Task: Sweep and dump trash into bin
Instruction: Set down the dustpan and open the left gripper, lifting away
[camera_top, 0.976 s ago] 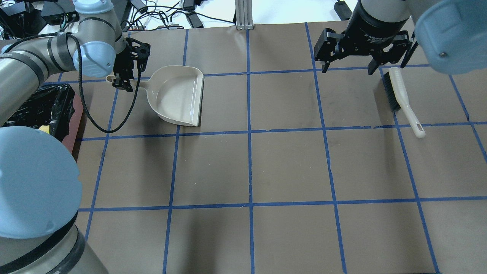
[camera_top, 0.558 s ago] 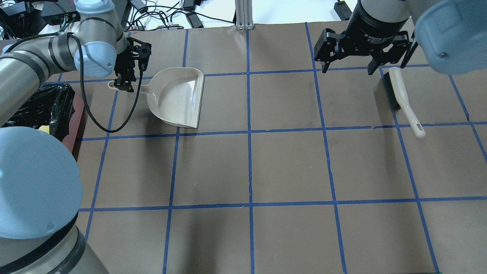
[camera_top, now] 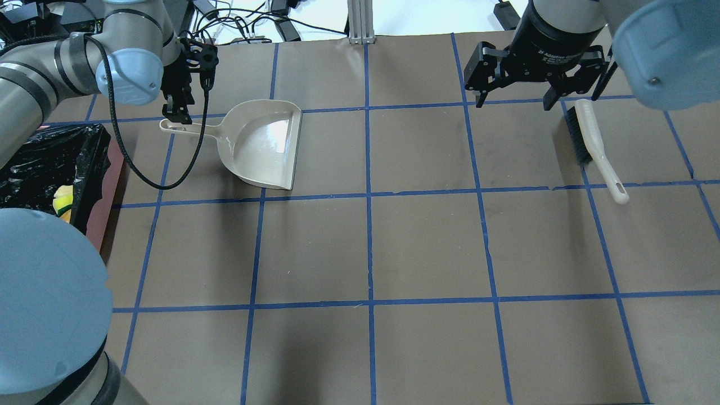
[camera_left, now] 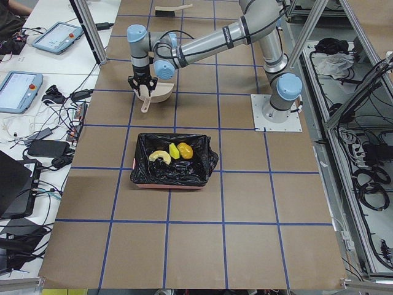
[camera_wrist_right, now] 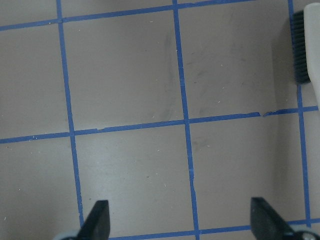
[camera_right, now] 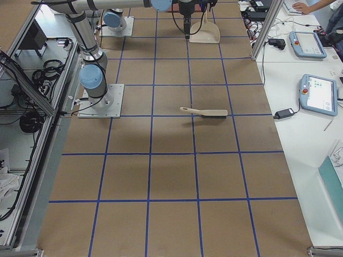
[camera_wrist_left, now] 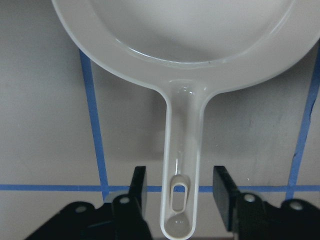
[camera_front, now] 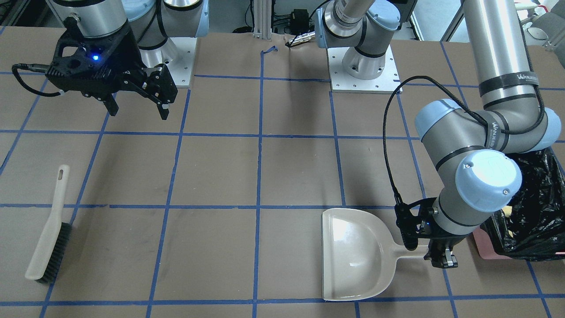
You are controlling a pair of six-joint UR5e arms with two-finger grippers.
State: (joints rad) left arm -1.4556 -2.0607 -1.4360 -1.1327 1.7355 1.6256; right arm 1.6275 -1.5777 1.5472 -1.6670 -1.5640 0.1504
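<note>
The beige dustpan [camera_top: 264,140] lies flat on the table, empty. My left gripper [camera_top: 179,115] is open over the end of its handle; in the left wrist view [camera_wrist_left: 180,192] the fingers [camera_wrist_left: 137,192] stand on either side of the handle with a gap on both sides. My right gripper [camera_top: 513,103] is open and empty above the table, beside the brush [camera_top: 590,140]. The pink bin [camera_left: 140,182], lined with a black bag, holds the croissant piece [camera_left: 158,156], the yellow sponge [camera_left: 174,150] and the potato [camera_left: 185,150].
The bin [camera_top: 107,197] stands on the table's left side, near the left arm's elbow. The brush [camera_front: 50,234] lies bristles down, handle toward the robot. A metal post [camera_top: 360,22] stands at the far edge. Blue tape lines grid the brown table.
My left arm has risen a little, and its gripper has opened wider. The dustpan has barely moved. The right arm has not moved.
</note>
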